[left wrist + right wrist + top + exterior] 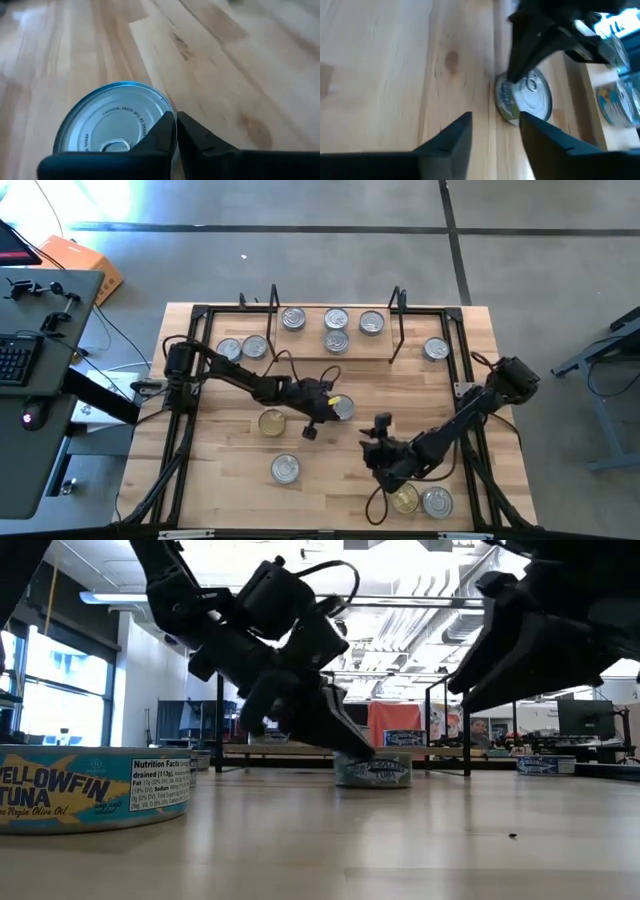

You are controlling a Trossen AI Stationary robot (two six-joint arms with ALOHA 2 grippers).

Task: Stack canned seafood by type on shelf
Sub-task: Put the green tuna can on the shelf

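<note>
The table [220, 480] is seen from above with the shelf [310, 340] along its far edge, between two black wire frames. Three silver cans stand on the shelf board and a fourth lies just in front of them. Two more silver cans lie beyond the shelf's left end, one beyond its right end. Nearer, a gold-lidded can [272, 421] and a silver can [285, 468] lie in the middle, and a gold and a silver can sit at the near right corner.

The left gripper [330, 406] is set down at the silver can [342, 408] in the table's middle. In the left wrist view its fingers [165, 132] are nipped together on the can's rim [172, 125], so the hold is only by the lip; whether it is firm enough to lift cannot be told. The right gripper [382, 438] hovers near, part open and holding nothing, pointed toward that same can.

The step in hand appears to be taking this can to the shelf. A rim pinch is likely to let the can swing or slip, so a slow, level lift is advised. The can should be set squarely on a silver one, not gold, and the right arm brought in to take it from the left.
</note>
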